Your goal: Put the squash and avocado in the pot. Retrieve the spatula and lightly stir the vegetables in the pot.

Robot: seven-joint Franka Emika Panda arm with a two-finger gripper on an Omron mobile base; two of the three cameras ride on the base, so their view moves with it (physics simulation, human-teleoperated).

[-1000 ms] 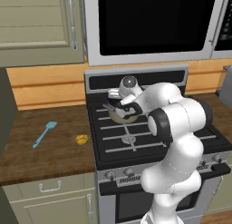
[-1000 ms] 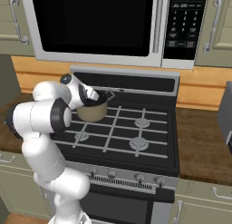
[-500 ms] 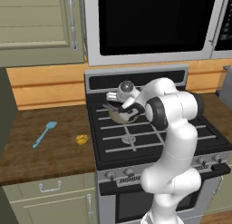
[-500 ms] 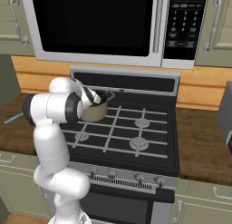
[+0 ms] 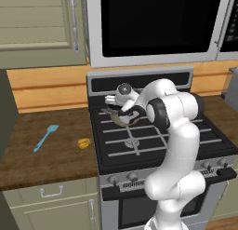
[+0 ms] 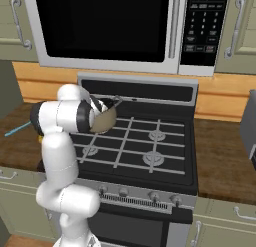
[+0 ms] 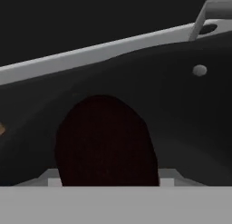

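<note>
Since a second ago the arm has folded closer over the stove (image 5: 162, 145), bringing the wrist lower above the pot (image 6: 104, 122) on the rear left burner. Hand view: the dark avocado (image 7: 106, 141) sits between the fingers, inside the pot's dark interior below its pale rim; the gripper (image 7: 106, 184) is closed around it. Squash (image 5: 83, 143) lies on the wooden counter (image 5: 46, 159), left of the stove; light blue spatula (image 5: 45, 137) lies farther left.

light: even, soft, no glare | base views: sharp | hand view: dim, blurred
</note>
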